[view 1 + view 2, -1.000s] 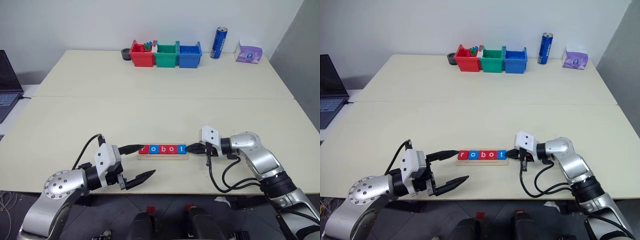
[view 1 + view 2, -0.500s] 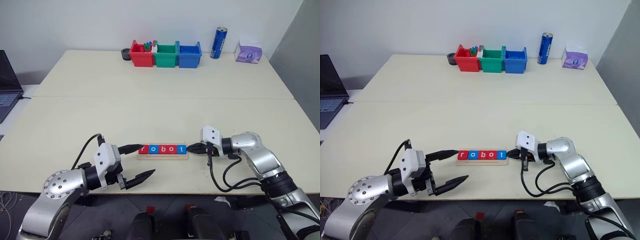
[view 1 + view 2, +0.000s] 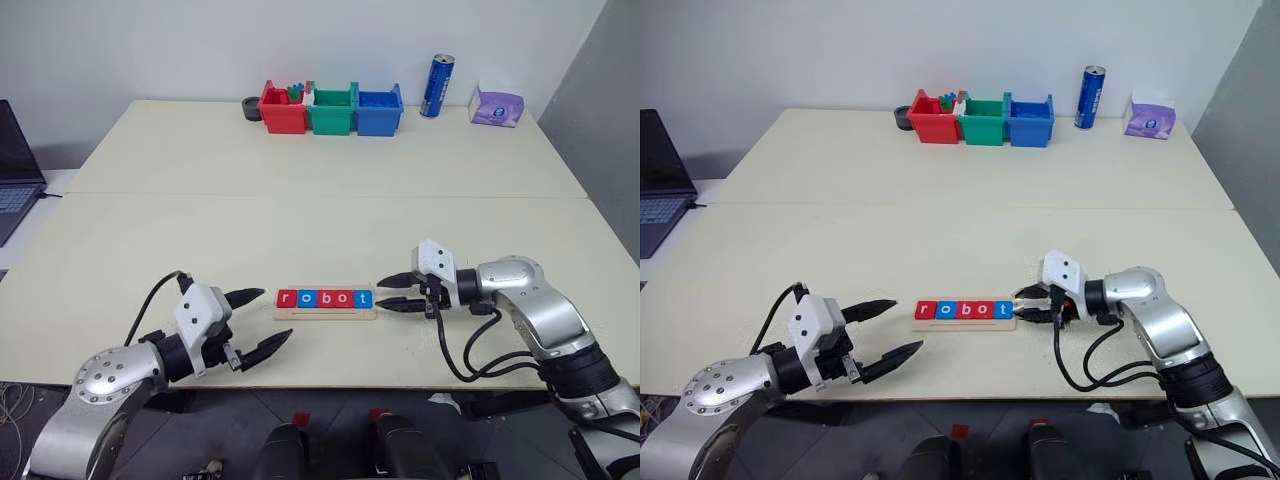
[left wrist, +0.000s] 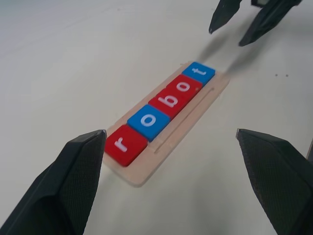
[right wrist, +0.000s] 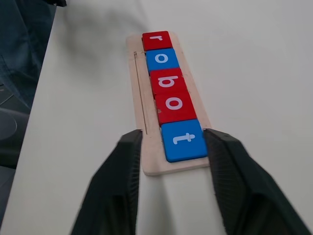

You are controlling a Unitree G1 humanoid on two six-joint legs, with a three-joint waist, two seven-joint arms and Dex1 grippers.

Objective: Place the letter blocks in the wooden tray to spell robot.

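Looking down over the table [image 3: 150, 220], we see the wooden tray [image 3: 326, 313] lying near the front edge, with the five letter blocks [image 3: 325, 298] seated in it in one touching row. They read r, o, b, o, t from our left to our right: red, blue, red, red, blue.

Our right gripper [image 3: 397, 293] sits just beside the tray's right end, pointing along the row. Its two black fingers [image 5: 115, 186] are parted and grip nothing; in the right wrist view they flank the tray's end on either side, with the blue t block [image 5: 182, 140] between them, and we cannot tell whether the tips touch the wood.

Our left gripper [image 3: 257, 321] is near the tray's left end, with its fingers spread wide and empty. One fingertip [image 3: 250, 295] points at the red r block [image 4: 123, 143] but stands apart from it; the other is lower, nearer the table's front edge.
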